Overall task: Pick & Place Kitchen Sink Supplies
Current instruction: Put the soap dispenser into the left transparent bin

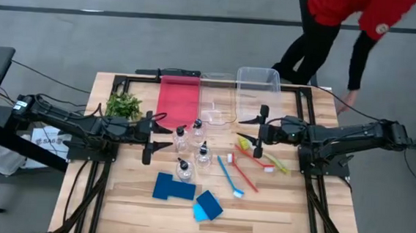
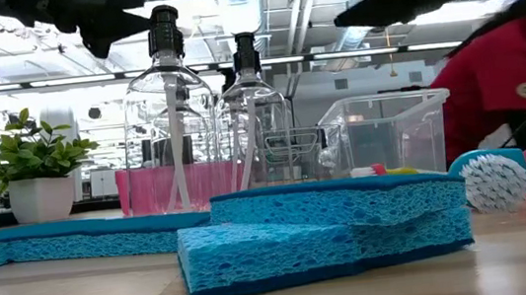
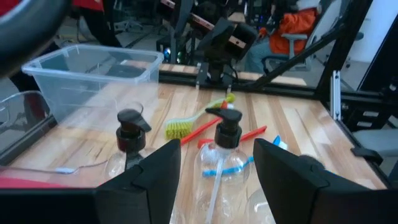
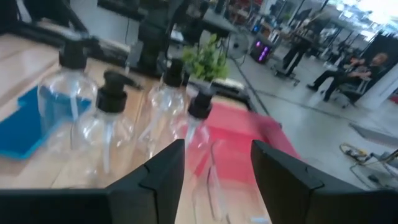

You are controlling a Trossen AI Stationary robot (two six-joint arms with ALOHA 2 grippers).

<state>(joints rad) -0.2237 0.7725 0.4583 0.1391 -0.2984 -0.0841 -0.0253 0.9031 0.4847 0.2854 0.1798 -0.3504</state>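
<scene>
Still nothing held: both claws hang empty over the table, supplies all loose.
Left claw [image 1: 150, 137] part-open beside the bottles [image 1: 192, 149]; right claw [image 1: 260, 132] part-open, empty, above the brushes [image 1: 245, 167]; sponges [image 1: 188, 194] lie near the front edge. Risks: bottles stand bunched, so a wide claw could tip a neighbour; thin brushes overlap and may slip or drag together; a person [image 1: 339, 30] leans close to the clear bin [image 1: 258, 80].

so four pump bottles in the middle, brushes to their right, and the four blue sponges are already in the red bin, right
Not quite: the four blue sponges lie on the bare wooden table, on the side of the pump bottles away from the red bin, as the high view shows. The bottles and the brushes are as you say.
</scene>
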